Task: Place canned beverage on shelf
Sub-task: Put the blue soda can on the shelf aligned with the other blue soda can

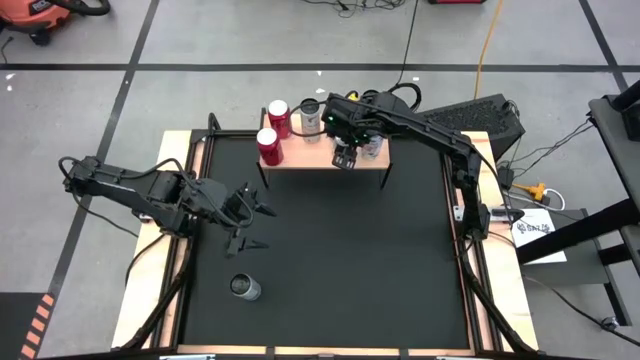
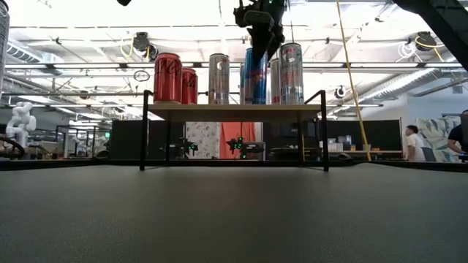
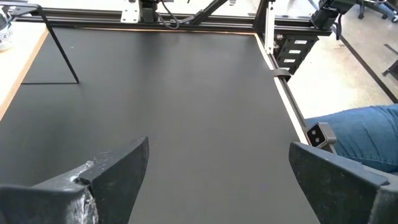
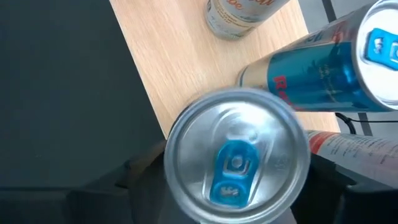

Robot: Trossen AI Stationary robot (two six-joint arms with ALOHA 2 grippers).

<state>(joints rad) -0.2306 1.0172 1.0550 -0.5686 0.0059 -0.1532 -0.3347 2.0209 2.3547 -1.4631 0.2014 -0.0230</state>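
Observation:
The shelf (image 1: pixel 320 152), a wood top on thin black legs, stands at the mat's far edge. On it are two red cans (image 2: pixel 167 77), a silver can (image 2: pixel 219 78), a tall silver can (image 2: pixel 290 73) and blue cans. My right gripper (image 4: pixel 236 186) reaches down from above and is shut on a blue-and-silver can (image 4: pixel 236 162) with a blue tab, near the shelf's front edge. My left gripper (image 1: pixel 250 215) hangs open over the mat's left half, with nothing between its fingers (image 3: pixel 118 174). My right gripper has the can's upper wall (image 4: pixel 171 168) between its two fingers (image 4: pixel 146 183), one on each side. The fingers slant steeply down from above. The can stands upright with its base on the shelf top (image 4: pixel 168 68), close to the shelf's front edge.
A second blue can (image 4: pixel 311 74), a pale can (image 4: pixel 239 15) and a white-and-red can (image 4: pixel 348 149) stand close around the held one. One more silver can (image 1: pixel 245 288) is on the black mat (image 1: pixel 350 260) at the near left. A person's leg (image 3: pixel 354 127) shows beyond the table's edge.

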